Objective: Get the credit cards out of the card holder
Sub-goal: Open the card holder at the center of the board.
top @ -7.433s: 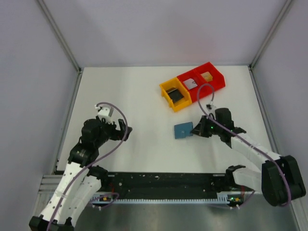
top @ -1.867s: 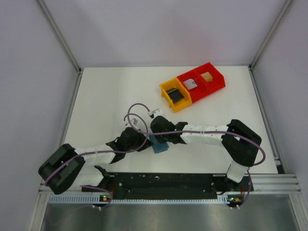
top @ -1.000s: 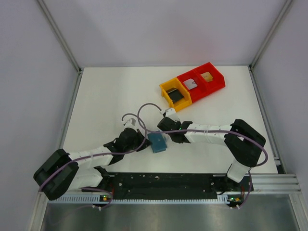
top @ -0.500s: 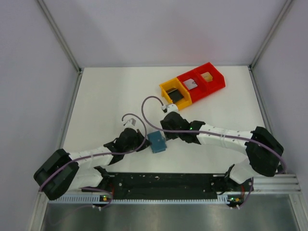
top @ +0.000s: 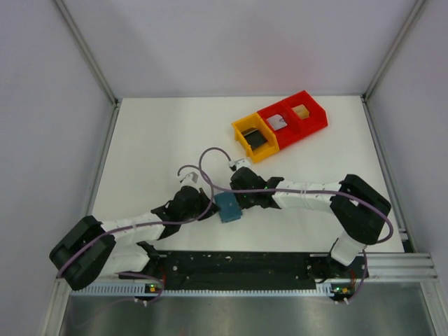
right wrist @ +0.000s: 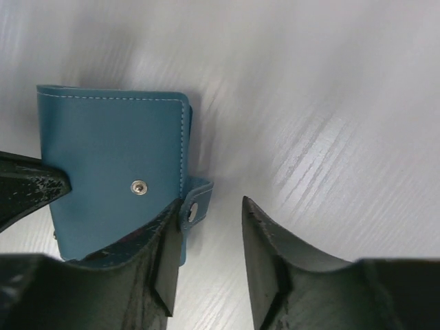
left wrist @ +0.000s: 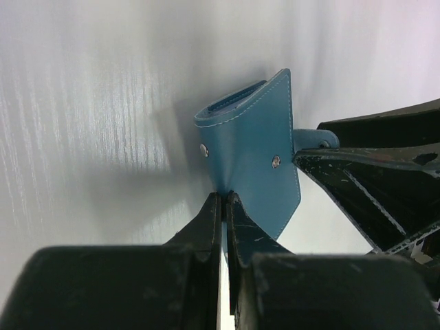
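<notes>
The white counter (top: 161, 140), walled on three sides, is bare across its left half. At front centre the left pincer (left wrist: 225, 199) is clamped tight on the card holder (left wrist: 258, 165) by its near edge. The right pincer (right wrist: 213, 206) meets it from the other side, jaws apart, the holder's tab (right wrist: 194, 206) against one finger. Only the overhead view shows the yellow bin (top: 245, 128) and red bin (top: 316, 117) at the back, right of centre, side by side, each holding credit cards (top: 256, 139).
</notes>
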